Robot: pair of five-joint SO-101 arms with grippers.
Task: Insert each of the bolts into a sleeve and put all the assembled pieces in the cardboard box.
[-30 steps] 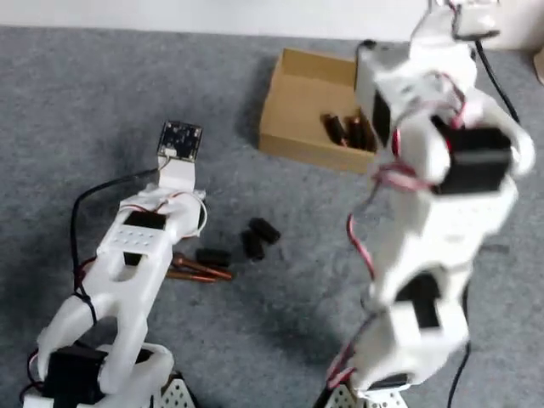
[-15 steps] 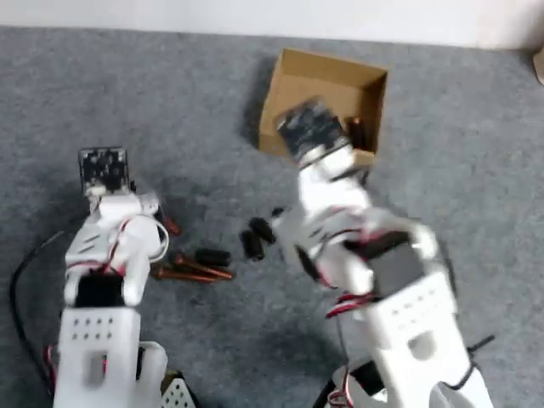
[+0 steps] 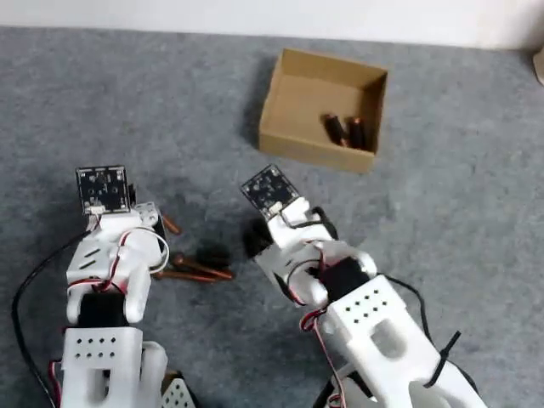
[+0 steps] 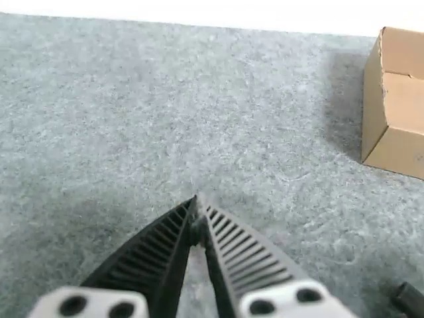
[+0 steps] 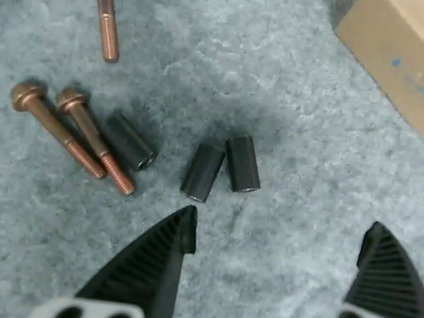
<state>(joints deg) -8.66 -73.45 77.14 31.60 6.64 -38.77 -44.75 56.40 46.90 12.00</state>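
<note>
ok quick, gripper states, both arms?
Left gripper: closed, holding nothing.
Right gripper: open, empty.

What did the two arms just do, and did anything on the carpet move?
The right arm swung back from over the cardboard box and came down; the right gripper now hangs open above two loose sleeves. The left arm pulled back to its left, the left gripper shut and empty. The bolts, sleeves and the assembled pieces in the box stayed put.
</note>
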